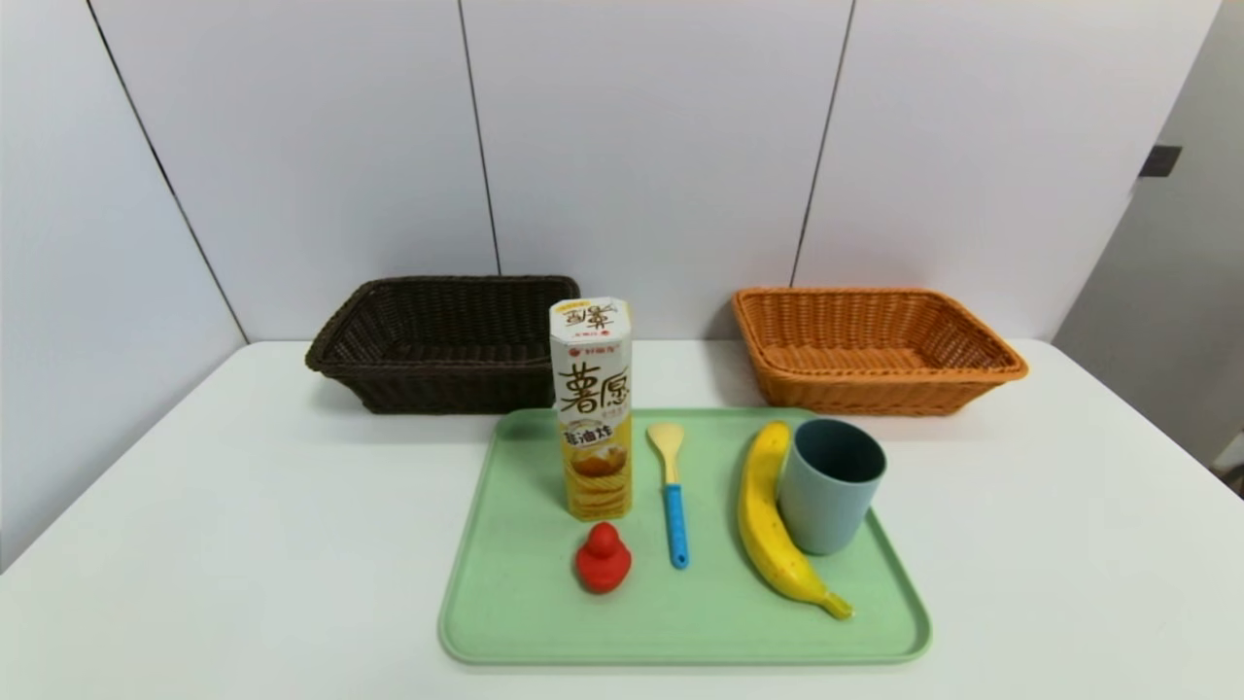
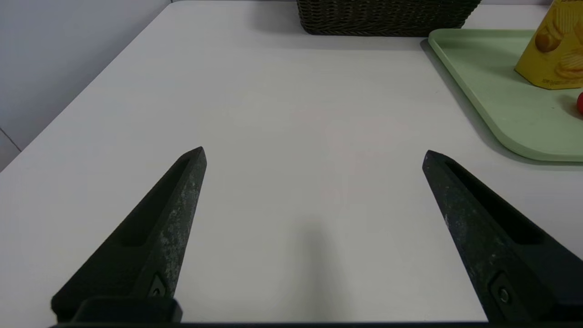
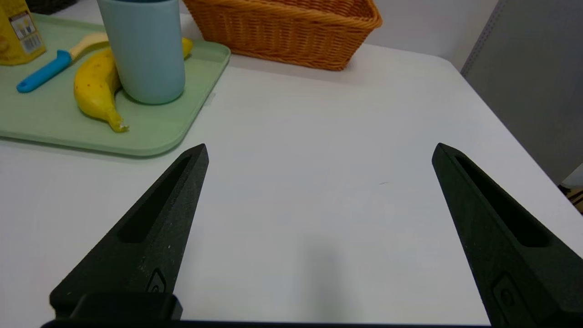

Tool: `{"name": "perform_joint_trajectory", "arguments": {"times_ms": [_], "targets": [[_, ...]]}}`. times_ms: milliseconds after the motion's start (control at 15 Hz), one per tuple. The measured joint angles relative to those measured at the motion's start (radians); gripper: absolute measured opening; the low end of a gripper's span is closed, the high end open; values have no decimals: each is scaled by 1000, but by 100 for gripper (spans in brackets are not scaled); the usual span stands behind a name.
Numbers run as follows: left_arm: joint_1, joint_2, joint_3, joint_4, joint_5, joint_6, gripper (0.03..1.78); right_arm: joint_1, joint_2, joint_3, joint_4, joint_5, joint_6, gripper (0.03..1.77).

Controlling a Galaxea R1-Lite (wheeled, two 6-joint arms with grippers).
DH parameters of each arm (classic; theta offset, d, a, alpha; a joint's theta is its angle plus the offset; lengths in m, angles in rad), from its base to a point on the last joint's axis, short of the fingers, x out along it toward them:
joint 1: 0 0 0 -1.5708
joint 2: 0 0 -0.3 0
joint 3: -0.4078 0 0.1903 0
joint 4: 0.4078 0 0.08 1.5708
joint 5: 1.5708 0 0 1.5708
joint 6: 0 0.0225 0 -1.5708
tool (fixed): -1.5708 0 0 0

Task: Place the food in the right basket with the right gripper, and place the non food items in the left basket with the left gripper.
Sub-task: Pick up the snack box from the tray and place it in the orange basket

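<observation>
Five items are set on a green tray at the lower centre of the head view, both baskets still empty

The snack box, duck, spoon, banana and cup are seen on the tray; the dark basket is placed upper left, the orange basket upper right. The left gripper and right gripper are held spread wide over bare table, nothing pinched
</observation>
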Motion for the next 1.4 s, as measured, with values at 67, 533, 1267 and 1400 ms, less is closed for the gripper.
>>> {"name": "perform_joint_trajectory", "arguments": {"times_ms": [67,533,1267,1400], "targets": [[0,0,-27,31,1,-5,169,0,1,-38,17,-1,7,169],[-2,164,-383,326,-3,-95,169,6,203,-374,169,-50,27,169],[-3,761,-731,216,-166,-141,169,3,788,-750,193,-91,29,169],[-3,792,-738,220,-196,-141,169,2,855,-793,194,-87,29,169]]}}
